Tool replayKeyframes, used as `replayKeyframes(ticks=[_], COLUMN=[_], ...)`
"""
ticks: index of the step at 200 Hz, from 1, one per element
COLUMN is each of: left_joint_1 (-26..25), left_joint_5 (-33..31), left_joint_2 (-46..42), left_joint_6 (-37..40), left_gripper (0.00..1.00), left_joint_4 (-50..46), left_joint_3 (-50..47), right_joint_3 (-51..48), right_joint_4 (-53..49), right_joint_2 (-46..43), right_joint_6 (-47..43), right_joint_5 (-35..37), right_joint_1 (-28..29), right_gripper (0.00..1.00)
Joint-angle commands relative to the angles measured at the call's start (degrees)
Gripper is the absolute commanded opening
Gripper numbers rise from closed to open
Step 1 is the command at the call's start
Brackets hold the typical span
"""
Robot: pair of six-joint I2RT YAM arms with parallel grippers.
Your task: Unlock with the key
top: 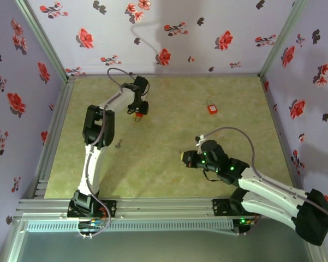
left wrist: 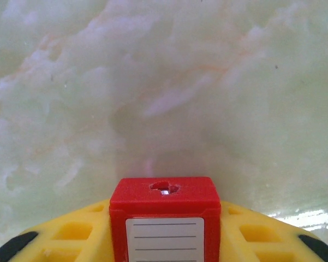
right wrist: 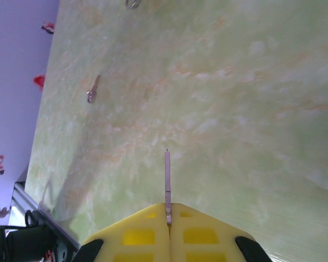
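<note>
The left gripper [top: 138, 113] clamps a red padlock [left wrist: 165, 203] over the far left part of the table [top: 169, 174], keyhole facing outward. The right gripper [top: 184, 156], near the middle, pinches a key [right wrist: 167, 174] between its closed yellow fingers [right wrist: 202, 233], the blade sticking out, well apart from the padlock. A spare key [right wrist: 92, 90] lies on the table beside the left arm

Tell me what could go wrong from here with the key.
The right end effector pinches the thin key only at its base; pushing may tilt or slip it.
The keyhole on the red lock is small; a misaligned key could push the lock out of the left end effector.
</note>
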Motion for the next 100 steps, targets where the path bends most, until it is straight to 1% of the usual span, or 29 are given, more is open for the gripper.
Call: replayKeyframes(ticks=[1,32,54,68,80,91,100], left_joint_1=[-0.4,-1.3,-3.2,-4.8,-5.7,-5.9,-6.1], left_joint_5=[1.0,2.8,5.3,6.9,8.4,11.2,14.7], left_joint_2=[-4.7,-14.8,-23.3,-29.2,-34.0,-37.8,-40.8], left_joint_6=[5.9,13.2,19.7,24.9,27.8,29.7,33.4], left_gripper=[0.30,0.21,0.17,0.16,0.16,0.16,0.15], left_joint_4=[2.3,10.7,16.5,19.5,21.8,22.2,22.1], left_joint_3=[-7.2,-19.0,-27.8,-32.7,-36.7,-38.8,-40.8], right_joint_3=[3.5,6.5,9.0,10.7,12.2,14.0,15.7], right_joint_4=[-7.7,-14.9,-18.8,-20.0,-20.6,-21.5,-22.5], right_joint_2=[-2.6,-4.9,-5.3,-5.4,-5.4,-5.1,-4.7], right_joint_6=[-2.7,-4.2,-5.9,-6.9,-7.8,-8.9,-9.8], right_joint_5=[-1.3,-5.0,-9.8,-13.4,-16.1,-18.3,-19.7], right_joint_1=[-2.5,-7.4,-10.8,-12.2,-12.8,-13.2,-13.4], right_gripper=[0.00,0.00,0.00,0.00,0.00,0.00,0.00])
